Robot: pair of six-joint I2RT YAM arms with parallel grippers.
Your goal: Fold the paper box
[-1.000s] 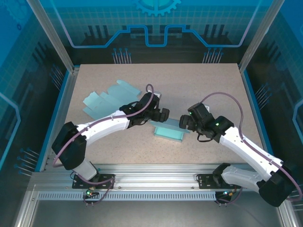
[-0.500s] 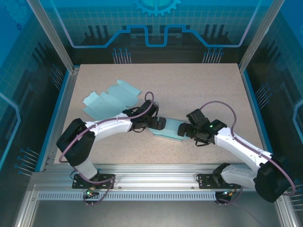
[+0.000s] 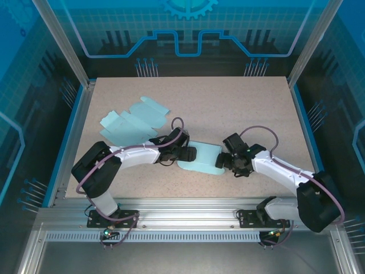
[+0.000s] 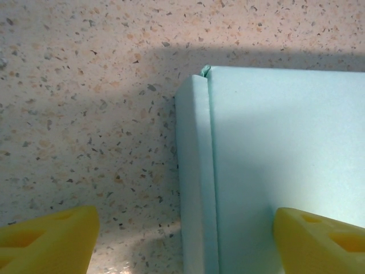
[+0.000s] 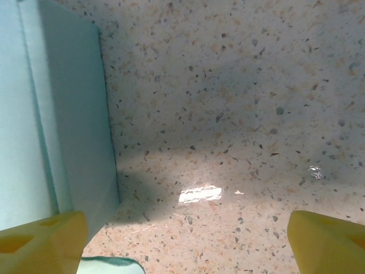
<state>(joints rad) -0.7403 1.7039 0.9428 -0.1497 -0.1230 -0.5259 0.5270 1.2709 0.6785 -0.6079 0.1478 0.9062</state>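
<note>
Light-teal folded paper box (image 3: pixel 201 157) is laid flat on the speckled beige table (image 3: pixel 239 108), centre-front. Left gripper (image 4: pixel 183 238) is spread across its left edge, right gripper (image 5: pixel 182 237) across its right edge. Flat teal paper blanks (image 3: pixel 134 120) are seen far-left.

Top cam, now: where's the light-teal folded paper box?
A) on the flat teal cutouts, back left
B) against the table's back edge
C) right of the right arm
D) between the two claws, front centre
D: the light-teal folded paper box lies between the left claw and the right claw, one at each end.
</note>
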